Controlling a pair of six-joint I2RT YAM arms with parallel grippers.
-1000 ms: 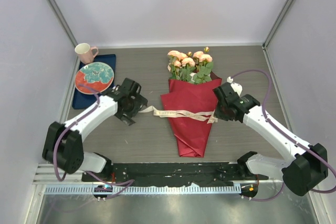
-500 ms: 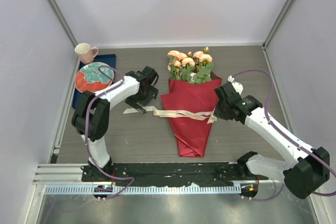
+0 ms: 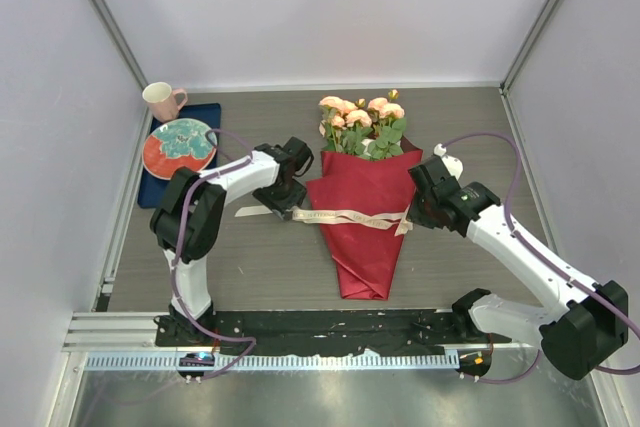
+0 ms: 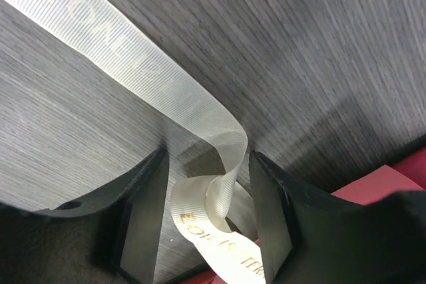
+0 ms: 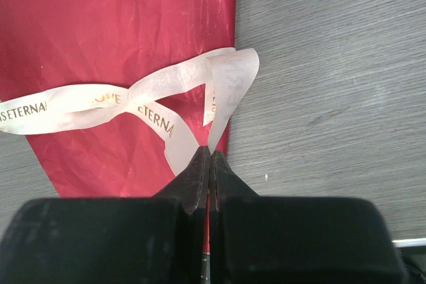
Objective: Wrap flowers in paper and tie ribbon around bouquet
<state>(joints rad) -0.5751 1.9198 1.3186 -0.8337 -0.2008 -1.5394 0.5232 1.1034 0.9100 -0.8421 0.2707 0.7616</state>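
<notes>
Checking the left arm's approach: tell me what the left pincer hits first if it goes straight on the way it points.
The ribbon: its twisted loop lies between the left pincer's open fingers, with the table seemingly just behind it.

Table (image 3: 250,257): dark grey wood-grain top, matte. Light is even and diffuse, with soft shadows only. Plain white walls (image 3: 330,7) close three sides, and metal posts (image 3: 105,17) run up the back corners. A slotted metal rail (image 3: 300,360) runs along the near edge. Back left: blue tray (image 3: 207,110) with a plate (image 3: 180,147) on it and a pink mug (image 3: 160,99) at its far corner.
</notes>
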